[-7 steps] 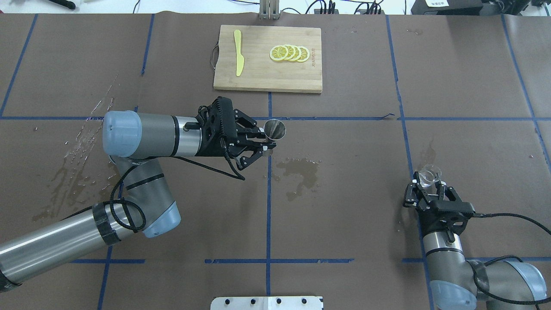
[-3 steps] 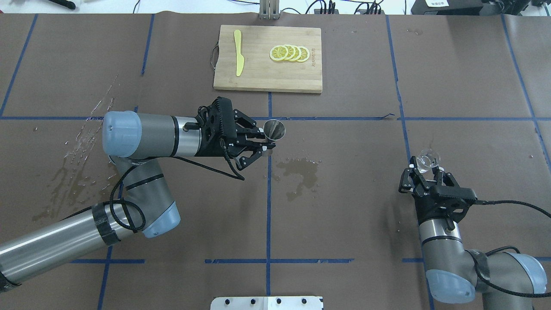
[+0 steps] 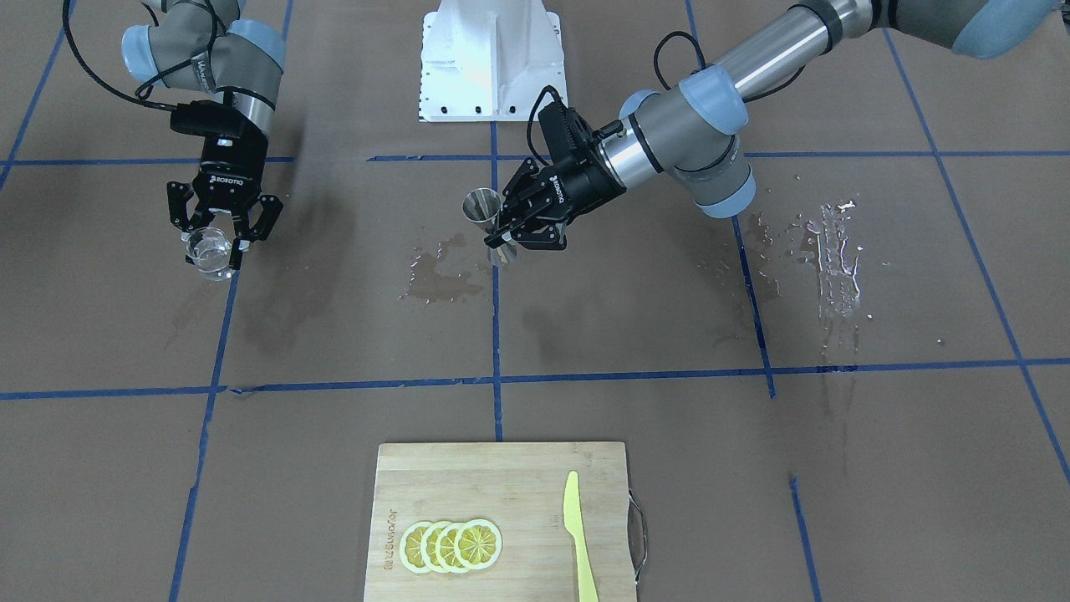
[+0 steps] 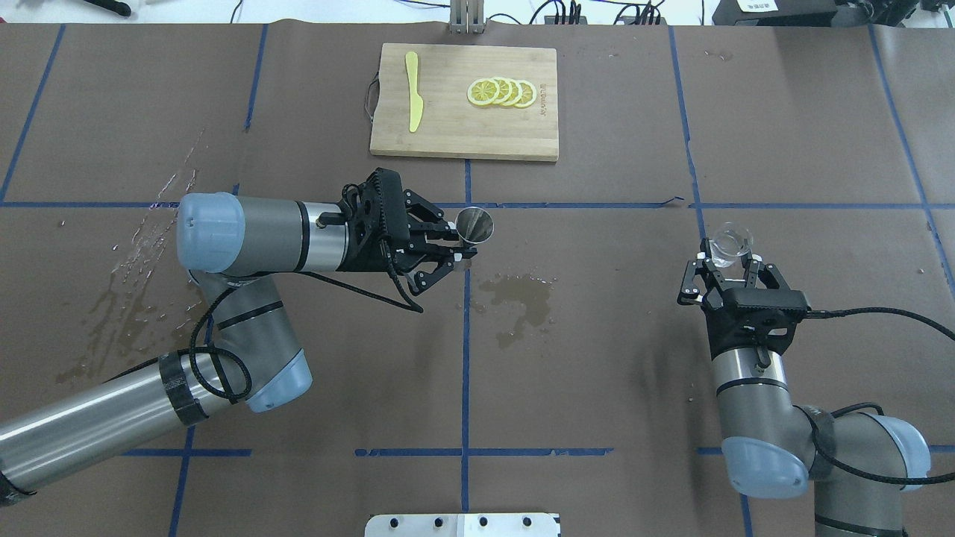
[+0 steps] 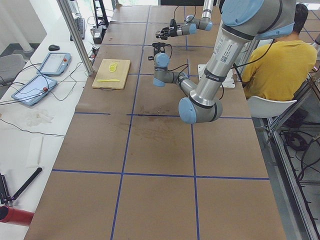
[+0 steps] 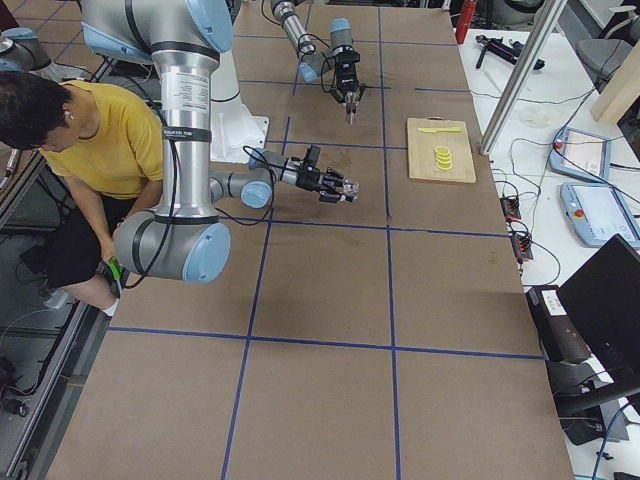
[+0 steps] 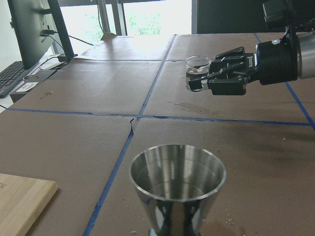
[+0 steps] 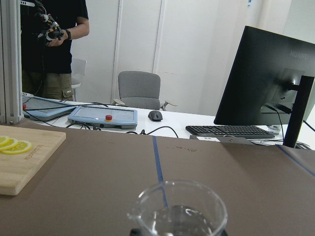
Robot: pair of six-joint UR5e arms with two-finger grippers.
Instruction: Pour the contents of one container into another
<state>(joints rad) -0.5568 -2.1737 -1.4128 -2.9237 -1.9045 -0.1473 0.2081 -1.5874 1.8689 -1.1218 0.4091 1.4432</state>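
Note:
The steel jigger (image 4: 475, 226) hangs upright above the table centre, with my left gripper (image 4: 464, 250) shut on its narrow waist. In the left wrist view its open cone (image 7: 177, 184) fills the bottom of the frame. The clear tumbler (image 4: 730, 243) is held off the table at the right, my right gripper (image 4: 730, 259) shut around it, and a little clear liquid shows inside it (image 7: 197, 71). From across the table, the jigger (image 3: 483, 213) and tumbler (image 3: 207, 252) stand about one grid square apart. The right wrist view shows the tumbler's rim (image 8: 177, 209).
A wooden cutting board (image 4: 448, 130) with lemon slices (image 4: 501, 92) and a yellow knife (image 4: 412, 91) lies at the far centre. A wet stain (image 4: 522, 294) marks the paper near the jigger, splashes (image 4: 142, 253) at the left. A seated person (image 5: 280, 60) is behind the robot.
My right arm has carried the tumbler forward, away from the robot, and slightly toward the centre. The left arm and jigger have stayed still.

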